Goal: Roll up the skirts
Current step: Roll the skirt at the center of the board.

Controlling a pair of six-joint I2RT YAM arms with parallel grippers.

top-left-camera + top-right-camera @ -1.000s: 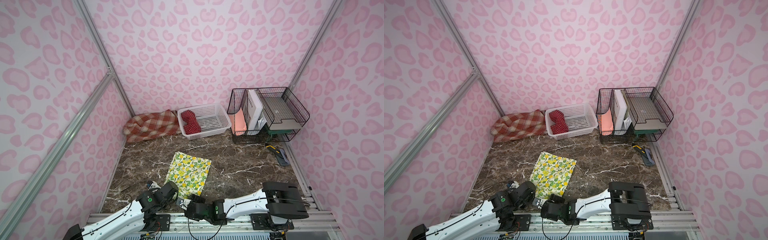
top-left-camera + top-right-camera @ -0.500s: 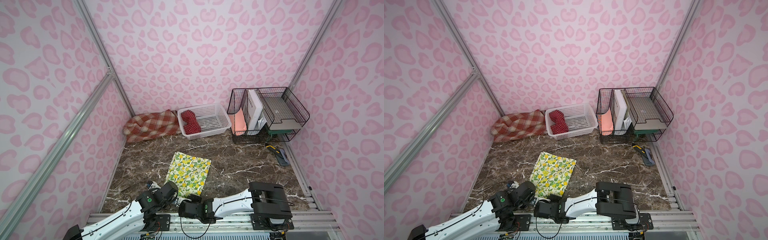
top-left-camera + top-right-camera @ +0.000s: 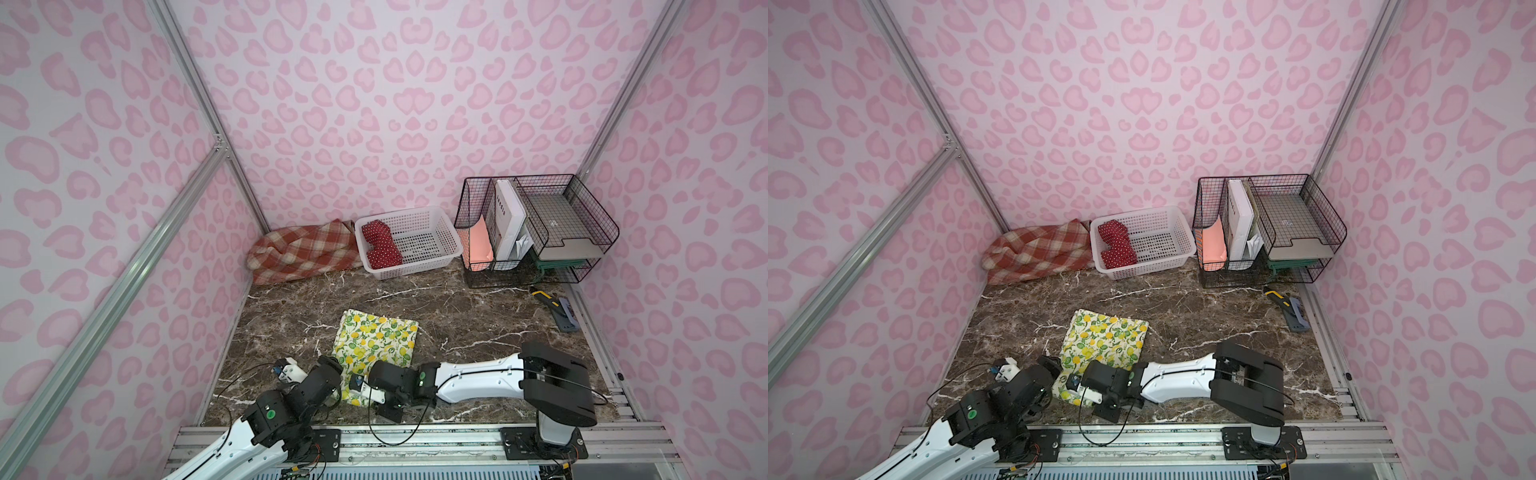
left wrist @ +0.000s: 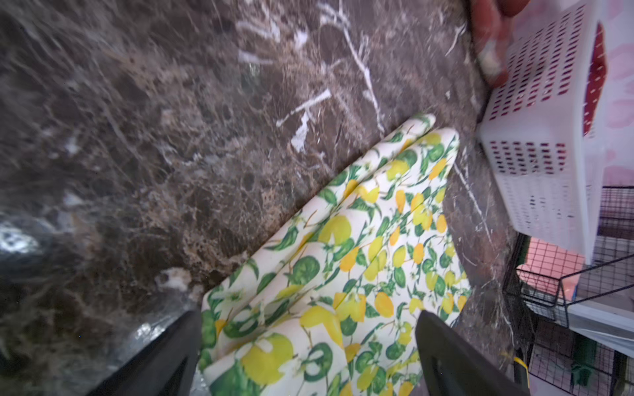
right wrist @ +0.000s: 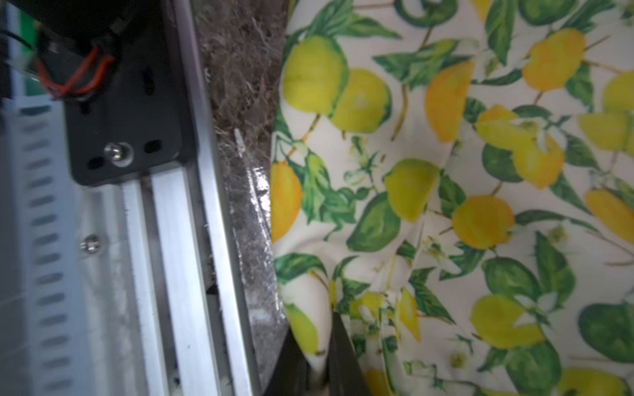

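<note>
Since a second ago the right gripper (image 5: 315, 339) has clamped down on the front edge of the lemon skirt (image 3: 376, 340). The left gripper (image 4: 308, 315), which was closed back then, has popped wide apart. The lemon skirt has shifted a little to the front left; nothing else on the table has.

Rest of the scene, big stuff first:

- Dark marble table (image 3: 457, 307), pink-patterned walls all around it.
- Black wire organiser (image 3: 598, 224) in the back right corner, with papers and a tray in it.
- Plaid skirt (image 3: 303, 251) lies bunched in the back left corner, touching the left end of the basket.
- White perforated basket (image 3: 419, 268) sits at the back, between the plaid skirt and the organiser.
- Lemon skirt lies folded and mostly flat near the front middle of the table, and both arms meet at its near edge.
- Red polka-dot skirt (image 3: 380, 245) is bundled up inside the basket, at its left end.
- In the right wrist view the right gripper's fingers are nearly together, with a fold of the lemon cloth pinched between them.
- In the left wrist view the left gripper's fingers stand far apart with the cloth lying between them, gripping nothing.
- A small grey and yellow tool (image 3: 559, 311) lies by the right edge. I can't tell what it is.
</note>
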